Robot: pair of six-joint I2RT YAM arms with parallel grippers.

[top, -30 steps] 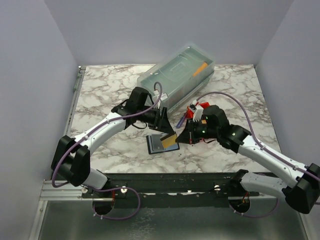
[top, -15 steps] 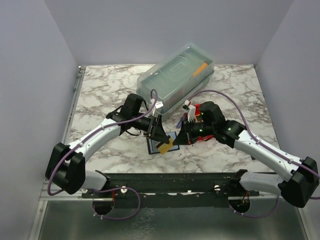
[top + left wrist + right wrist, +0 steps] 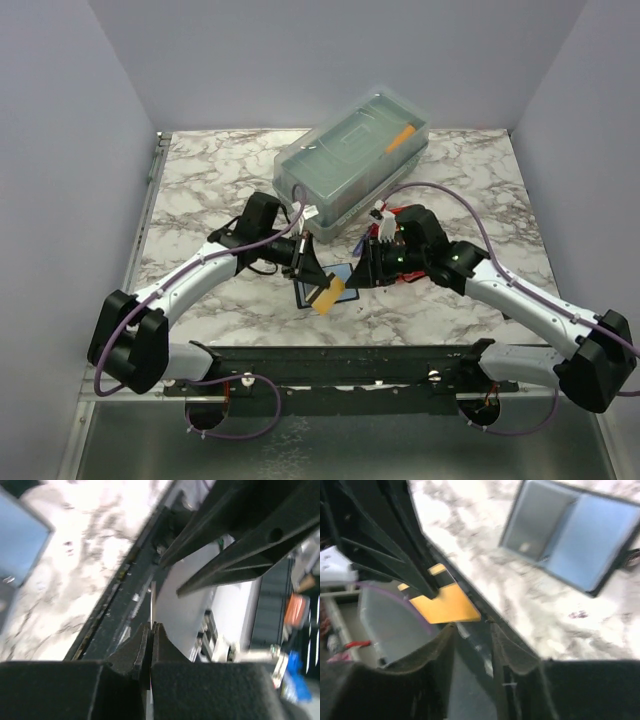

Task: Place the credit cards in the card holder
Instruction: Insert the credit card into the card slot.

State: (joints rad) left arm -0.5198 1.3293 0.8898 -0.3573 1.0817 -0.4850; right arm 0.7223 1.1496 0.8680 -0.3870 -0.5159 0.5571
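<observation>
left tool (image 3: 151, 628) pinching gold card (image 3: 447, 606), right tool (image 3: 472, 628) slightly parted, empty

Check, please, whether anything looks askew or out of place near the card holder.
The tan card hangs tilted in the air, pinched at its edge by the shut left gripper, rather than lying in the open card holder. The right gripper is open and empty.
</observation>
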